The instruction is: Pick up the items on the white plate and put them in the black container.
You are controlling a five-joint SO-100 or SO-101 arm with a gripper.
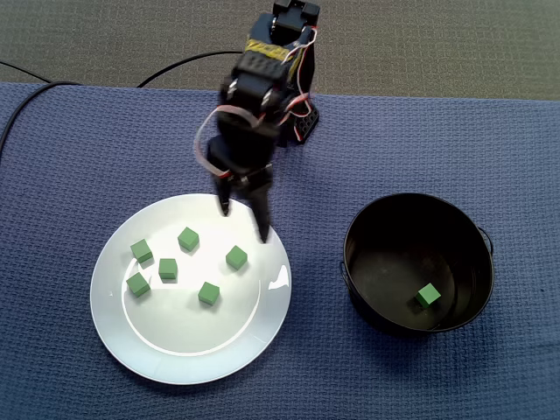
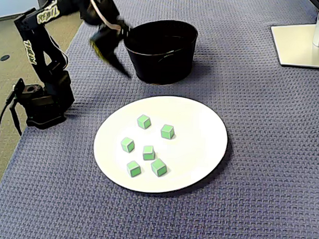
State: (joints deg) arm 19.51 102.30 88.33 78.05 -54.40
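Tool [image 1: 244,224] released: two dark fingers spread apart, nothing between them, tips pointing down over the upper rim of the white plate [image 1: 192,354] in the fixed view from above. Blurred in the lower-angle fixed view, but raised clear of the plate there and close beside the outer wall of the black container [image 2: 161,62].

Closest to the tips, seen from above: nearest green cube [image 1: 236,257], just below and between the two fingertips, resting on the plate. Slightly to the left of the tool in that view, second green cube [image 1: 189,238]. Farther left and lower, four more green cubes [image 1: 168,269] scattered loosely, none touching another, all on the plate's flat middle. Six on the plate in all, none in contact with the tool.

Well apart from the tool, to the right from above: black container again, round, open-topped, with one lone green cube [image 1: 428,295] lying on its floor near the lower right wall.

Behind the tool, black arm [image 1: 262,96] reaching from its base at the worktop's upper edge, with thin wires looped along it. Beneath everything, blue woven cloth [image 1: 87,157] covering the worktop. Farthest out, black cables [image 1: 175,66] trailing off the cloth, and a white stand base [image 2: 301,46] at one corner.
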